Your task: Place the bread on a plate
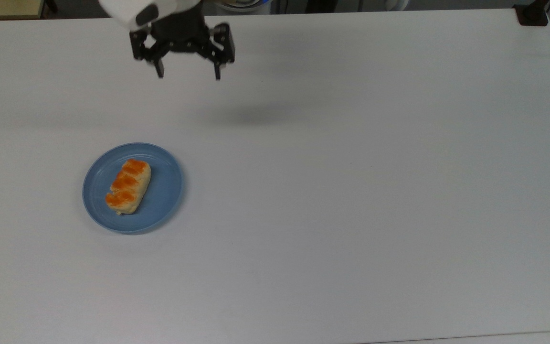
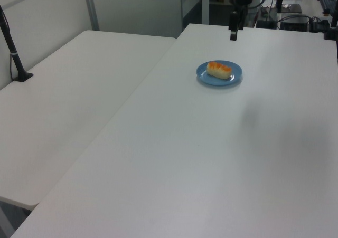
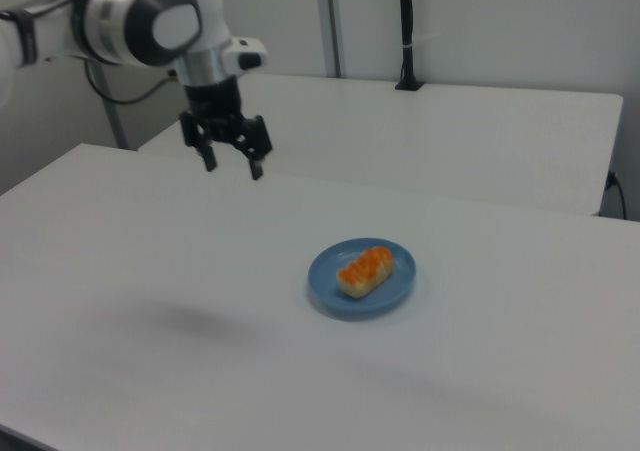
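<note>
One bread lying inside plate, so task looks done; gripper empty, spread wide, well apart.

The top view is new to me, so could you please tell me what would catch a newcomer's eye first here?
The eye falls first on the bread, glossy orange-brown on top, lying on the light-blue plate toward the top view's left on the otherwise plain white table. Next comes the black gripper, open and holding nothing, raised above the table near the top view's upper edge, well apart from the plate.
</note>
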Robot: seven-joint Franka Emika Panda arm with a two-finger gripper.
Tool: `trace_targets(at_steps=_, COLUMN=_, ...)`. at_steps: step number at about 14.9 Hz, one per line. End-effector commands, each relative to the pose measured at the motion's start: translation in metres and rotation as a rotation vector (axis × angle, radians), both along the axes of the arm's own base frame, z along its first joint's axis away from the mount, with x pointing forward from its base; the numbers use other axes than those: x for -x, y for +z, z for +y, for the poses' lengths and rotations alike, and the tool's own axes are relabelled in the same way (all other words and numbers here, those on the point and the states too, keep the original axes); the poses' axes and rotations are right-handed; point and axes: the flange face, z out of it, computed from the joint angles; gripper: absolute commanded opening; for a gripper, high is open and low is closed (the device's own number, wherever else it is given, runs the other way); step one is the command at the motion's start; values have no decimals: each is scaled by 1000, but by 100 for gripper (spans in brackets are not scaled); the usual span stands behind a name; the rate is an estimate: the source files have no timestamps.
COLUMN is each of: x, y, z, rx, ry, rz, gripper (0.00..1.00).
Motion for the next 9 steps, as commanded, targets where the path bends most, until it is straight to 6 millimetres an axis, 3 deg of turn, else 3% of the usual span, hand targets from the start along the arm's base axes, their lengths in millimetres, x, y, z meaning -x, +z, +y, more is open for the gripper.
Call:
trace_targets(at_steps=1, x=32, y=16, z=28, rx=5, ry=36, rz=46, gripper=100)
trace_targets(at_steps=9, x=35, y=17, z=30, rx=13, ry=-6, rz=60, gripper=100)
